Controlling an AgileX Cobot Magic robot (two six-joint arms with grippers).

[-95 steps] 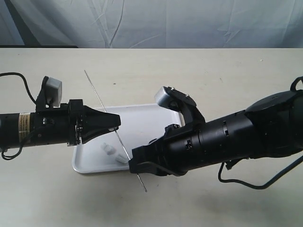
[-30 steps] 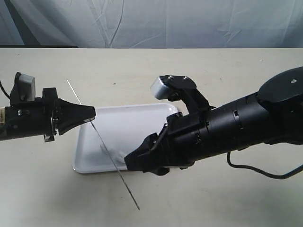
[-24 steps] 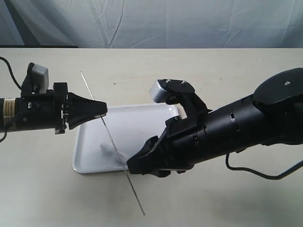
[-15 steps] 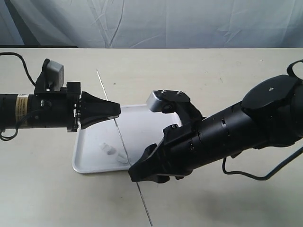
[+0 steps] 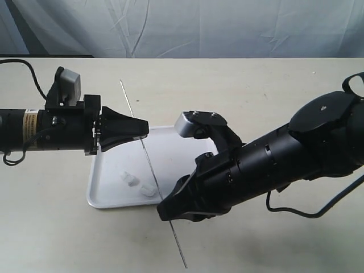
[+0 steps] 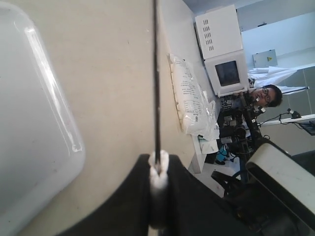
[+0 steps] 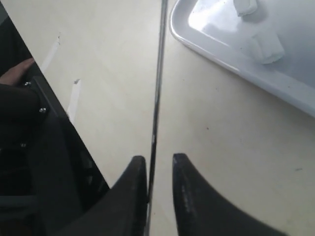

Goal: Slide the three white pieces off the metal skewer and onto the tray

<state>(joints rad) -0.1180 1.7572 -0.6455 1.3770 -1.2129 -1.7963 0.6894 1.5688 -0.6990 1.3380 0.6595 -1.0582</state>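
Observation:
The metal skewer slants across the tray, from the far table to past the near rim. My left gripper is shut on one white piece that is still threaded on the skewer. Two other white pieces lie loose on the tray's near left part. My right gripper hovers by the tray's near rim. Its fingers stand slightly apart, and the skewer runs between them along one finger, with a gap to the other.
The tray's corner lies beside the left gripper. The tray's rim and both loose pieces show ahead of the right gripper. Bare beige tabletop surrounds the tray. The bulky right arm covers the tray's right side.
My left gripper has risen a little over the tray's left edge, carrying the skewer with it. The right gripper has shifted a little toward the near rim. The two loose pieces have not moved.

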